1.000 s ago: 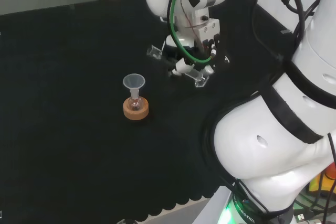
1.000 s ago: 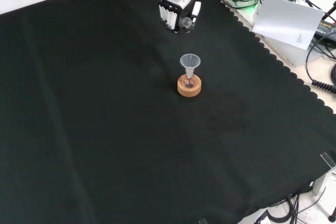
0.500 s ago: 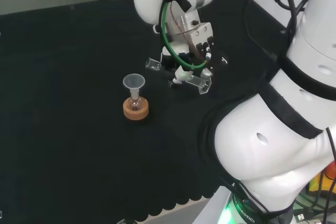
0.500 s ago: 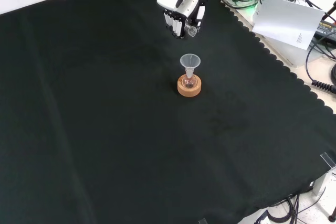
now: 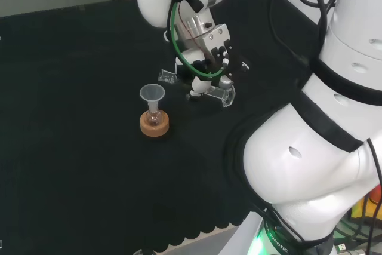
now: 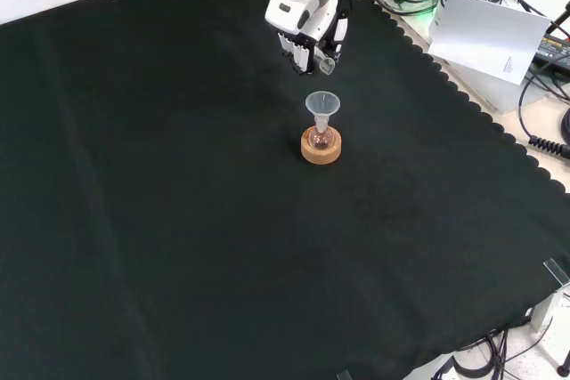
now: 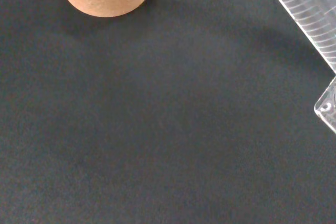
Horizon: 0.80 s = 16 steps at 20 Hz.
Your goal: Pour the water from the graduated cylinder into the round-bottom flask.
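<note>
Between curled fingers, hand [image 5: 206,58] grips cylinder [image 5: 197,85], tipped near level, mouth toward funnel [image 5: 152,94]. Flask [image 5: 154,117] on cork ring [image 5: 154,125], at 8 o'clock of hand, head view. Step: approach. Next: mouth over funnel, tilt further.

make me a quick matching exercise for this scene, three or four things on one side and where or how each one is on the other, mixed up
Things:
1. graduated cylinder
2. funnel
3. round-bottom flask
4. cork ring

States:
a. lies flat on the black cloth
b. held tilted in the hand
c. sits in the cork ring
d. stands in the flask's neck

Pairs: 1-b, 2-d, 3-c, 4-a
</note>
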Each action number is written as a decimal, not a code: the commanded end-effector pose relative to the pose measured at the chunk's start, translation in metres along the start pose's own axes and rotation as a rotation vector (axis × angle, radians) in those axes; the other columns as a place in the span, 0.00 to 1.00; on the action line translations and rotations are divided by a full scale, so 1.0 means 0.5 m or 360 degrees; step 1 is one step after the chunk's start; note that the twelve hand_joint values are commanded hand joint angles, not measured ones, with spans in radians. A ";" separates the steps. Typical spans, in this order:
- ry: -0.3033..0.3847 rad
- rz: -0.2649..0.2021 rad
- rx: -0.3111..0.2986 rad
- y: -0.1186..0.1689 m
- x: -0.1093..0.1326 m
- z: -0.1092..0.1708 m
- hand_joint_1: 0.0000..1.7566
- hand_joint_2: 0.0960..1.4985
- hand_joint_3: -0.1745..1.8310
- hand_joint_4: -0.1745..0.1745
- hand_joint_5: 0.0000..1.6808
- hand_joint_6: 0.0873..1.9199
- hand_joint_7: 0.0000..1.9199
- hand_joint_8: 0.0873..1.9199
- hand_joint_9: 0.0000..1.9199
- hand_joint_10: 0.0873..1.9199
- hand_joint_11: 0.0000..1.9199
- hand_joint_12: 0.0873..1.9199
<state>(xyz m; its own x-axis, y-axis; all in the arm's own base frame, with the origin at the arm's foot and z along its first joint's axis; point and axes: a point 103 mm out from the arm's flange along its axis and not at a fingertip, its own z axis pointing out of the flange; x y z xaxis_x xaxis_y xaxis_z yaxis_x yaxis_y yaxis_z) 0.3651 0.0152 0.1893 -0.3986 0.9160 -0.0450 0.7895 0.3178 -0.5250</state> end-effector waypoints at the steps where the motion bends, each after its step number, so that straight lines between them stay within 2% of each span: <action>1: -0.0181 0.0151 0.0154 0.010 0.004 0.000 0.73 0.70 0.09 0.00 0.63 0.44 0.56 0.43 0.77 0.00 0.66 0.35; 16: -0.0364 0.0277 0.0311 0.019 0.024 -0.024 0.72 0.70 0.09 0.00 0.62 0.44 0.56 0.43 0.77 0.00 0.66 0.35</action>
<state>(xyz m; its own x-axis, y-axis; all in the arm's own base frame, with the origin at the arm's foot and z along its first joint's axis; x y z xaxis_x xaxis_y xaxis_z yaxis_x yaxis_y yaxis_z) 0.3729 0.0287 0.1921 -0.3688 0.8850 -0.2843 0.7642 0.1146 -0.6348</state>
